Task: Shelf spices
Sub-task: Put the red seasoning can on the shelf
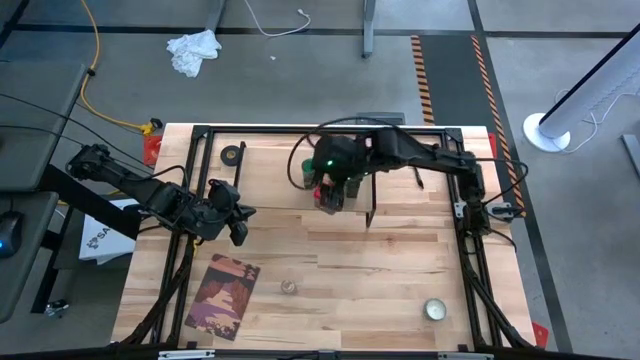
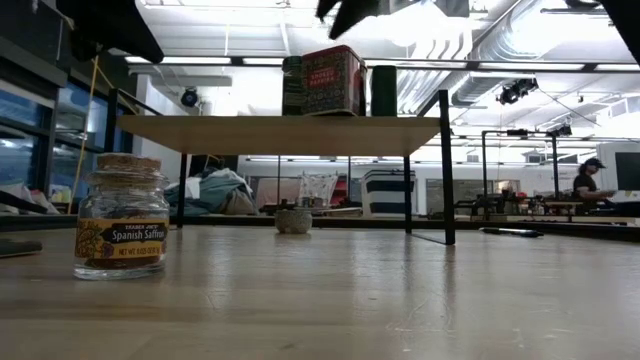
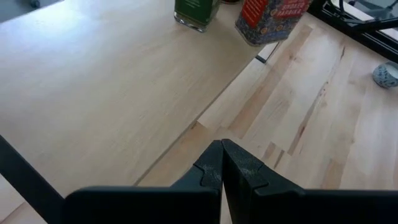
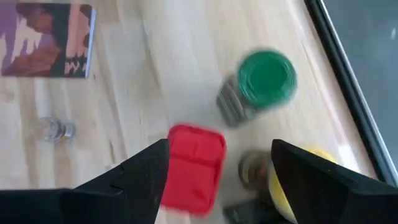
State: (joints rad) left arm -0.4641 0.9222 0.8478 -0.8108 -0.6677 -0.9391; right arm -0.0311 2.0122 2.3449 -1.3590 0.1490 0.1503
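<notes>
The shelf (image 1: 400, 180) is seen on the far half of the bench (image 1: 380, 270), with open board left on its near-left part. Four spices are grouped on it: the green-lidded jar (image 4: 266, 76), the red-topped tin (image 4: 194, 163), the yellow-lidded jar (image 4: 283, 180) and a dark tin. The saffron jar (image 2: 122, 215) is found well apart on the near bench. The right tool (image 4: 217, 177) is held above the group, fingers spread, nothing gripped. The left tool (image 3: 222, 163) is clenched empty just in front of the shelf's near-left corner.
</notes>
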